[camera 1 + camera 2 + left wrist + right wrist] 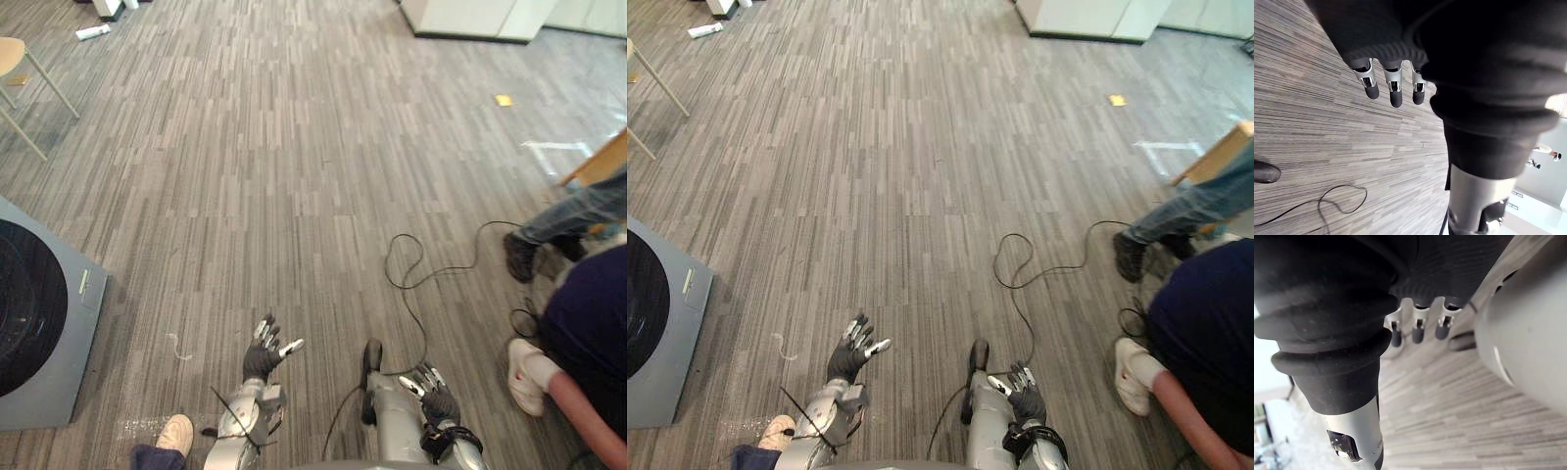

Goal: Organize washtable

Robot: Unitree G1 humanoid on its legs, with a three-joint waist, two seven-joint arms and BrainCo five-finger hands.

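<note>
No washtable item lies within reach; grey wood-pattern floor stretches ahead. My left hand [265,354] hangs low at the lower middle, fingers spread and relaxed, holding nothing; its fingers [1395,88] point at bare floor. My right hand [435,394] hangs at the lower right, fingers spread and empty, with its fingertips [1418,333] over the floor.
A grey washing machine [39,323] with a dark round door stands at the left edge. A person [588,313] in dark clothes crouches at the right, a white shoe [522,372] close by. A stool [20,69] stands far left, a white cabinet [470,18] far back.
</note>
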